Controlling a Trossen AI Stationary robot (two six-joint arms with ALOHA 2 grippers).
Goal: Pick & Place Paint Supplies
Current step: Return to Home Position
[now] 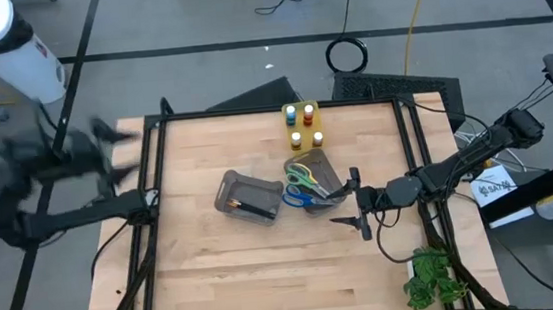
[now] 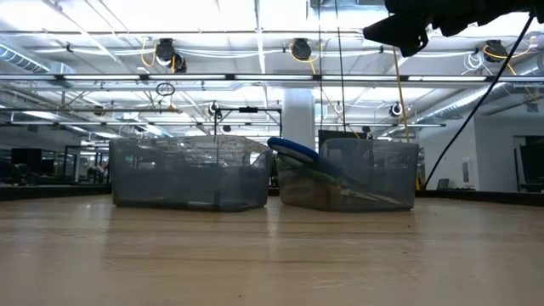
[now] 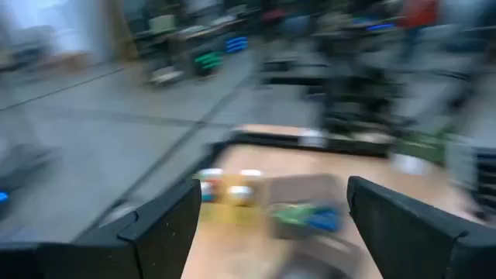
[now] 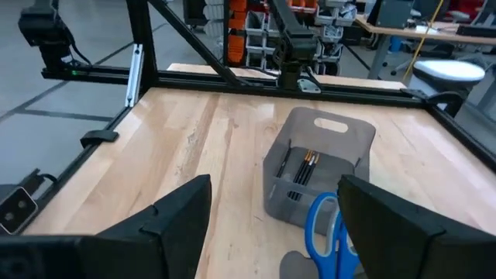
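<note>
Four paint pots (image 1: pixel 309 110) are seen standing in the yellow bin (image 1: pixel 303 125) near one edge of the desk (image 1: pixel 226 270). The thin brushes (image 1: pixel 253 207) lie in one grey bin (image 1: pixel 229 189) near the middle, and the scissors (image 1: pixel 302 177) are kept in a second grey bin (image 1: pixel 333 176) just beside it, their blue handles (image 4: pixel 322 225) propped up over the rim. No supplies are seen loose on the desk, so the sorting is judged done and only the withdrawal of the arms is left. The right gripper (image 1: pixel 354 201) is placed just beside the scissors bin, its fingers partly spread and empty. The left gripper (image 3: pixel 273 192) is held off the desk's left side, its fingers likewise parted with nothing between them. The main risk is judged to lie with the right arm. If it is drawn back low or swung sideways, a spread finger could catch the bin's rim or the raised handles, and the light bin could be dragged or tipped and the scissors spilled. The plant sprig (image 1: pixel 430 277) at the desk's corner could also be brushed by that arm.
</note>
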